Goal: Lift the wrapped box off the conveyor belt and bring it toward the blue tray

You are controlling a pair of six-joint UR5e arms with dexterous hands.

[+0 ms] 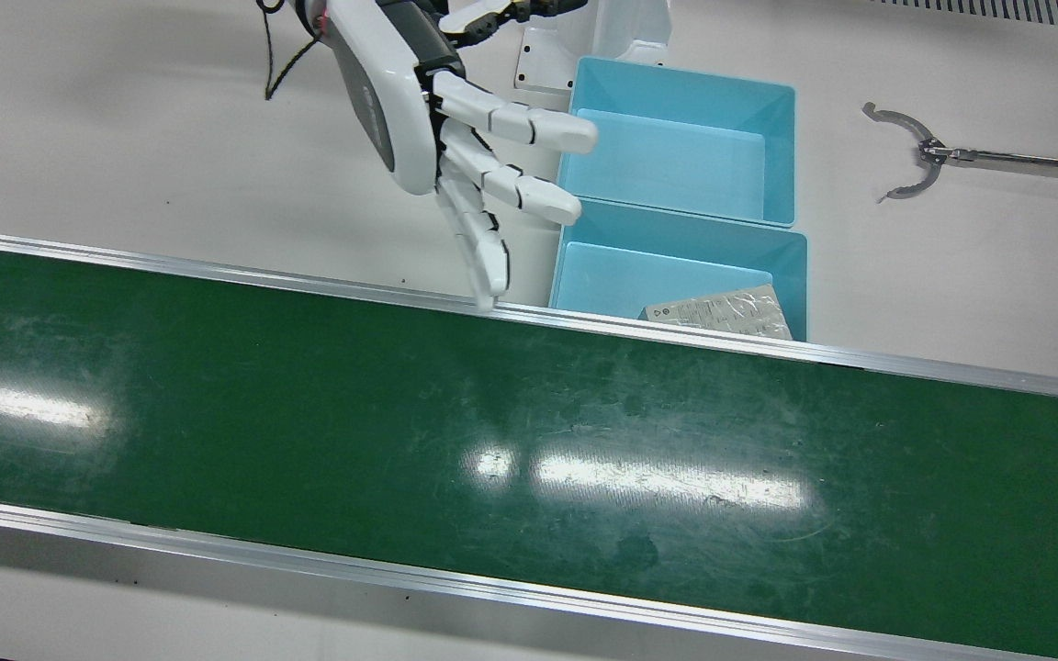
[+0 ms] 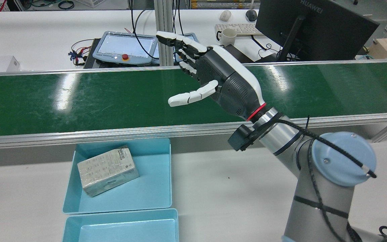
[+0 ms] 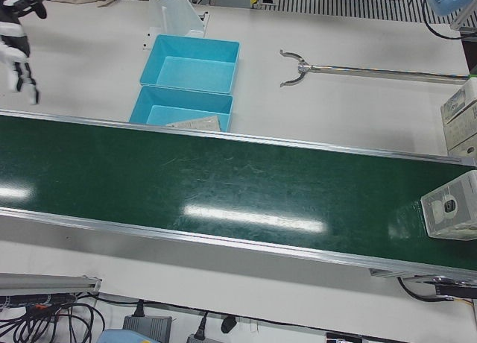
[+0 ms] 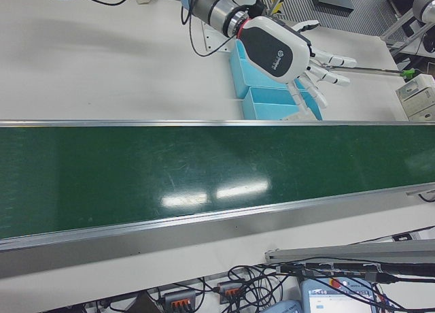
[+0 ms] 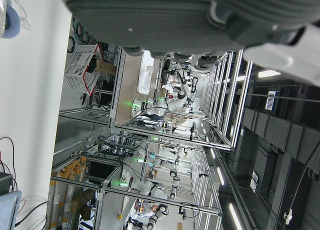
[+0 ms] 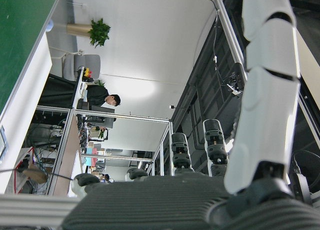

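Observation:
One wrapped box [image 3: 451, 206] lies on the green conveyor belt [image 1: 492, 441] at its far end, seen only in the left-front view. Another wrapped box [image 2: 108, 169] rests inside the blue tray [image 2: 153, 191] nearest the belt. My right hand [image 2: 213, 80] hovers open above the belt's near rail, fingers [image 1: 511, 124] spread and holding nothing, just beside that tray. In the right-front view the right hand [image 4: 292, 54] hangs in front of the trays. Of my left hand, only the dark palm underside [image 5: 175, 20] shows, in its own view; its fingers are not clear.
A second blue tray [image 1: 676, 165] stands behind the first. A metal grabber tool [image 1: 915, 161] lies on the white table past the trays. More boxes [image 3: 458, 123] are stacked by the belt's far end. Monitors and a keyboard stand beyond the belt.

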